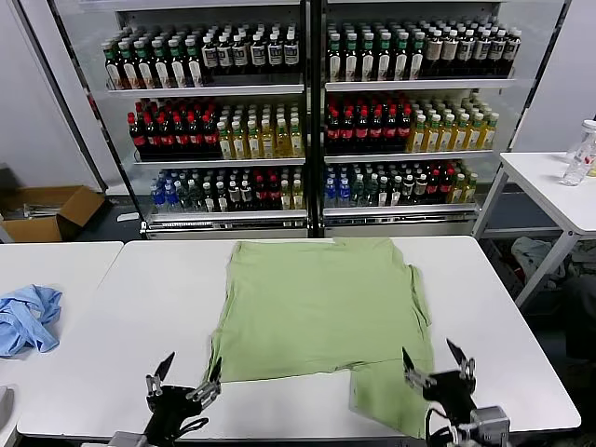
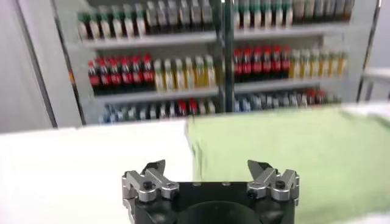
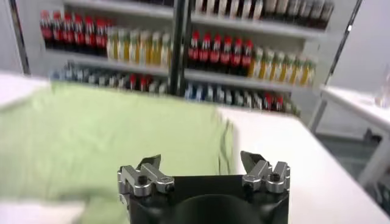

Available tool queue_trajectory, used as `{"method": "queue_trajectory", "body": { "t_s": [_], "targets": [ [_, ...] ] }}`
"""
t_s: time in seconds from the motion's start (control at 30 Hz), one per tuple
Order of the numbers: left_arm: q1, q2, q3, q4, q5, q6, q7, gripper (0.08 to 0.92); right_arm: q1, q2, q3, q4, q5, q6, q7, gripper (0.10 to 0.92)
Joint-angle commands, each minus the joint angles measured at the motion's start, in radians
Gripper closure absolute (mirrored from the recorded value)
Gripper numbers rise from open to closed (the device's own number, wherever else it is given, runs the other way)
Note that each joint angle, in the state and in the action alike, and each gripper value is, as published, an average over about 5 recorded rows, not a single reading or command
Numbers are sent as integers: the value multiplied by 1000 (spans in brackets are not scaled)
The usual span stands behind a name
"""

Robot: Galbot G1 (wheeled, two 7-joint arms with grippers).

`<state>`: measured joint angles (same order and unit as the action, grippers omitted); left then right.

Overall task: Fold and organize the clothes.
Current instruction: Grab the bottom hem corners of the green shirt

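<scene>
The clothes, one light green shirt (image 1: 321, 307), lie spread flat on the white table (image 1: 149, 307), with a flap reaching the front edge at the right. In the left wrist view the shirt (image 2: 292, 152) lies ahead at the right; the right wrist view shows the shirt (image 3: 97, 140) too. My left gripper (image 1: 188, 369) hovers open near the table's front edge, just off the shirt's front left corner. Over the front right flap my right gripper (image 1: 436, 359) is open as well. Nothing sits between either pair of fingers (image 2: 206, 167) (image 3: 200, 162).
A light blue garment (image 1: 28, 317) lies crumpled on a second table at the left. Behind the table stands a glass-fronted cooler (image 1: 312, 112) full of bottles. Another white table (image 1: 559, 186) with a bottle is at the right. A cardboard box (image 1: 51, 209) sits on the floor.
</scene>
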<state>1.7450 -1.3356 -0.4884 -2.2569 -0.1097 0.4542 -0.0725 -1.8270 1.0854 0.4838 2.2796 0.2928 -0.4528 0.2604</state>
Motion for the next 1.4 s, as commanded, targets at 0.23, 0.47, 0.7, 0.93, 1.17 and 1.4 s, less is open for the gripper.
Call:
{"method": "queue_trajectory", "body": {
  "t_s": [0.23, 0.47, 0.7, 0.93, 1.17, 1.4],
  "targets": [
    [-107, 14, 50, 136, -46, 113, -1, 182, -65, 22, -40, -42, -28, -38, -1, 214],
    [-140, 20, 56, 177, -108, 93, -10, 342, -40, 42, -80, -71, 21, -44, -8, 380],
    [-142, 31, 52, 188, -145, 94, -3, 549, -39, 46, -94, -79, 58, -42, -12, 579],
    [-130, 44, 37, 161, -178, 72, -3, 731, -41, 44, -87, -64, 58, -21, -20, 787],
    [-101, 82, 2, 66, -248, -8, 2, 904, -24, 24, -44, -15, 85, 41, -28, 915],
    [-113, 174, -60, -3, -359, -71, 22, 916, 110, -40, 44, 40, 221, 96, -7, 919]
  ]
}}
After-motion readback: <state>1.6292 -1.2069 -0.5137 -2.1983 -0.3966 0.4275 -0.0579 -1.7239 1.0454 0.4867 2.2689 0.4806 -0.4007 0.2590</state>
